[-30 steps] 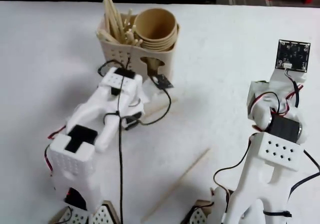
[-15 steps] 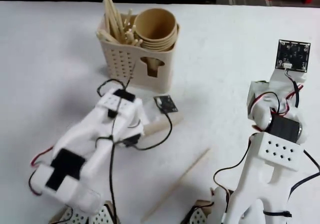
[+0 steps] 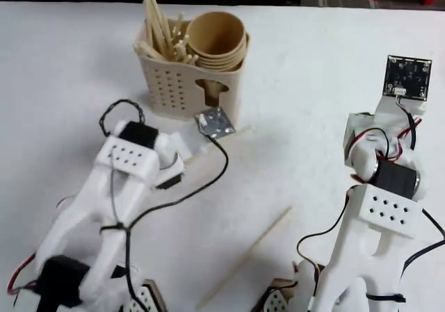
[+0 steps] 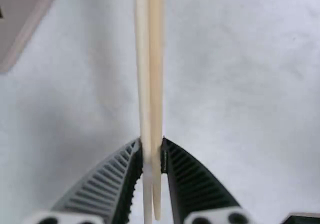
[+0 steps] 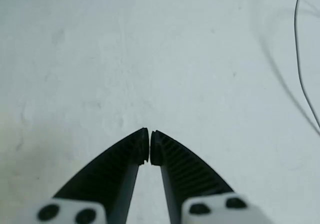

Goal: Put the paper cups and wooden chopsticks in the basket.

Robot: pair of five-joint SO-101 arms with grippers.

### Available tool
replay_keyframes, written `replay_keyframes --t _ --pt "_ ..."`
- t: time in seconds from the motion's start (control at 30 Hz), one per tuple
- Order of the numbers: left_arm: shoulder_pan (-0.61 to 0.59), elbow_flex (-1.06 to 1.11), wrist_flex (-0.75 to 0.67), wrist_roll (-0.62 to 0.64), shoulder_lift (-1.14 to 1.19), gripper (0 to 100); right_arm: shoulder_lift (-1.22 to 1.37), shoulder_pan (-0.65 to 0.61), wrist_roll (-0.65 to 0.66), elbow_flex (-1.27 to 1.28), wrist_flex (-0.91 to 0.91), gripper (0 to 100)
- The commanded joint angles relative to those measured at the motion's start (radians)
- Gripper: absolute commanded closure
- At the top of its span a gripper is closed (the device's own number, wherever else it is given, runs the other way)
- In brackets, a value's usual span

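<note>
The beige perforated basket (image 3: pixel 188 83) stands at the back of the table, with several wooden chopsticks (image 3: pixel 158 30) and stacked paper cups (image 3: pixel 217 37) inside it. My left gripper (image 4: pixel 151 149) is shut on a pair of wooden chopsticks (image 4: pixel 149 74), which point away from it over the table in front of the basket (image 4: pixel 22 24). That pair (image 3: pixel 231 136) shows faintly beside the left arm (image 3: pixel 135 159). Another single chopstick (image 3: pixel 245 258) lies slanted on the table between the two arms. My right gripper (image 5: pixel 149 146) is shut on nothing, just above bare table.
The right arm (image 3: pixel 386 211) stands at the right with its camera board (image 3: pixel 408 76) raised. A black cable (image 3: pixel 208 176) loops from the left arm across the table. The cloth (image 3: pixel 313 69) right of the basket is bare.
The left arm has swung slightly to the left, still close to the basket, with the chopstick pair in its gripper. The right arm has not moved.
</note>
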Motion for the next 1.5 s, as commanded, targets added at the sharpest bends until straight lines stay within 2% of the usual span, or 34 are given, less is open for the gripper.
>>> replay_keyframes --t 0.0,0.23,0.37,0.57,0.73,0.87,1.0,1.23,1.47 --pt "-0.008 0.002 0.008 0.002 -0.091 98 -0.031 -0.010 -0.002 -0.008 -0.002 97.7" --pt "-0.012 -0.009 0.008 0.015 -0.108 98 -0.028 -0.010 -0.002 -0.008 -0.002 97.7" --pt "-0.007 -0.035 0.021 0.066 -0.225 98 -0.028 -0.010 -0.002 -0.008 -0.002 97.7" --pt "-0.007 -0.196 0.089 0.103 -0.443 98 -0.028 -0.012 -0.002 -0.008 -0.004 97.7" --pt "-0.013 -0.358 0.029 0.198 -0.507 97 -0.028 -0.012 -0.002 -0.008 -0.004 97.7" --pt "-0.013 -0.422 -0.137 0.315 -0.506 98 -0.027 -0.012 -0.002 -0.008 -0.004 97.7" --pt "-0.013 -0.400 -0.391 0.422 -0.506 98 -0.027 -0.012 -0.002 -0.008 -0.004 97.7" --pt "-0.013 -0.232 -0.862 0.572 -0.506 98 -0.025 -0.012 -0.002 -0.008 -0.004 97.7" --pt "-0.073 -0.049 -1.151 0.697 -0.499 98 -0.025 -0.012 -0.002 -0.008 -0.002 97.7"
